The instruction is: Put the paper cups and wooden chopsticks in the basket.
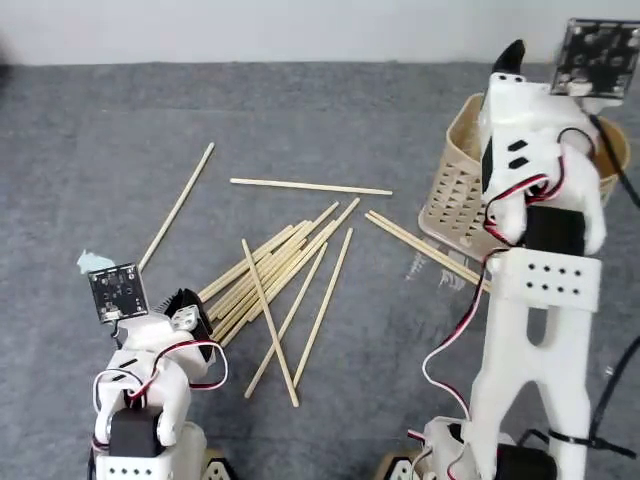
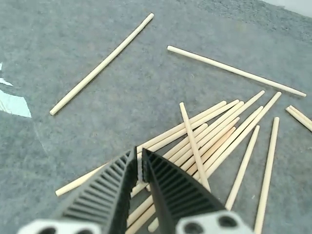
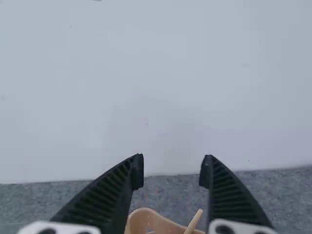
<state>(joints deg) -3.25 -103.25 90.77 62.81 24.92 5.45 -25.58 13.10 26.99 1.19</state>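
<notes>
Chopsticks (image 1: pixel 285 265) everywhere on the grey table (image 1: pixel 100 120) — the main bundle fans across the centre of the high view, one stick lying crosswise over the rest; a lone stick (image 1: pixel 178 205) sits off toward the upper left, a single stick (image 1: pixel 310 186) lies level above the bundle, and a pair (image 1: pixel 420 245) slants down to the right, passing just beside the basket (image 1: pixel 455 190). That basket stands at the upper right, pale and slotted; the right wrist view catches its rim with one stick tip (image 3: pixel 195 220) poking up inside.

Over it hangs the right gripper (image 3: pixel 171 170), fingers spread wide, nothing between them; the left gripper (image 2: pixel 140 163) is low at the lower left of the high view, over the near ends of the bundle, fingers drawn together with only a sliver of gap — whether they pinch a stick there, I cannot tell.

Handling, by my read: these sticks are light, stiff and thin, smooth enough to roll or pivot between the pads; a hold near the middle should keep one level, while a hold at the very end invites a swing; the loose outliers look easier to take than anything in the overlapping fan, where a neighbour may drag along. A pale blue scrap (image 1: pixel 95 262) lies at the left, near the left arm.
</notes>
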